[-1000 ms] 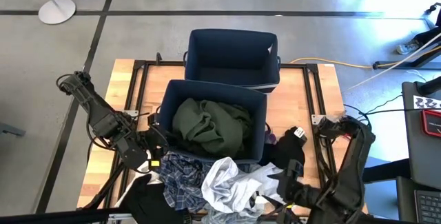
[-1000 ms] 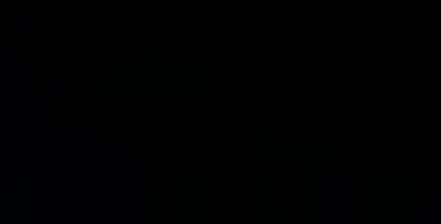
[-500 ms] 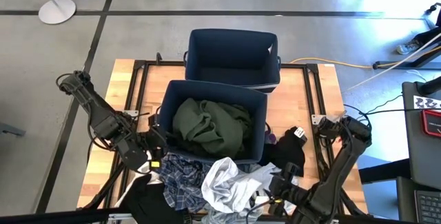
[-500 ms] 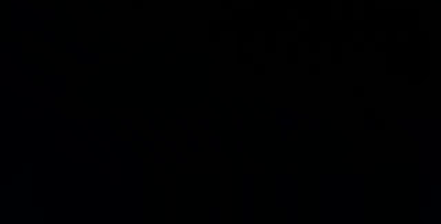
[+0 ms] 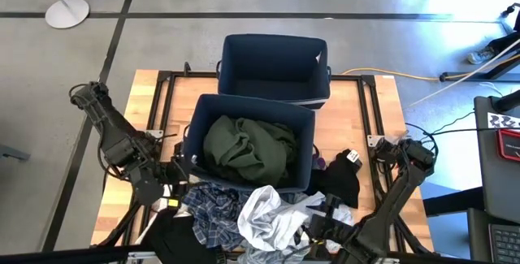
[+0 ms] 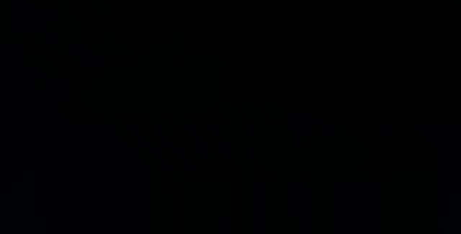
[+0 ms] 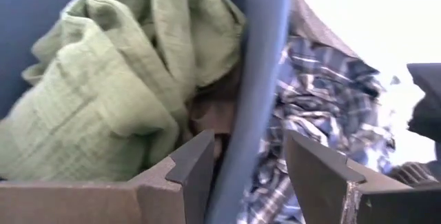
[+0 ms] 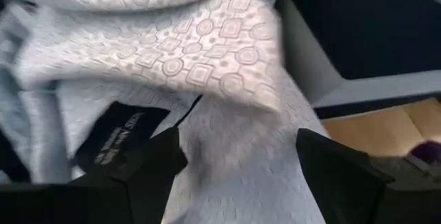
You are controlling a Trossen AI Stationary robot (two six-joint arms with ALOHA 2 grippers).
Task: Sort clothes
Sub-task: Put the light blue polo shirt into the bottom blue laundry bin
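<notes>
**Two arms work a heap of clothes at the front of the surface**

High view: Two navy fabric bins stand on the wooden surface (image 5: 374,110). The far bin (image 5: 275,69) shows only its dark interior, while the near bin (image 5: 195,130) holds an olive green garment (image 5: 248,149). In front of the near bin lies a pile of clothes: a dark blue plaid garment (image 5: 213,207), a white garment (image 5: 262,219) and a black garment (image 5: 341,181) to the right. The left gripper (image 5: 172,184) sits at the near bin's front left corner, beside the plaid cloth. The right gripper (image 5: 313,230) reaches in low from the front right, at the edge of the white garment.

Low view: The picture is wholly black and shows nothing.

Left wrist view: The left gripper (image 7: 249,163) has its fingers (image 7: 196,162) apart, one on each side of the near bin's blue wall (image 7: 256,79), without visibly pressing on it. Inside the wall lies the olive green garment (image 7: 110,79) over a brown-grey cloth (image 7: 207,114); outside it lies the plaid garment (image 7: 324,93).

Right wrist view: The right gripper (image 8: 238,156) has its fingers (image 8: 148,165) wide apart, with pale patterned white cloth (image 8: 172,45) lying between and beyond them. A black label (image 8: 114,138) shows on the cloth near one finger. Whether the fingers press on the fabric cannot be told. The wooden surface (image 8: 372,127) and a bin's dark wall (image 8: 358,17) show beyond.
</notes>
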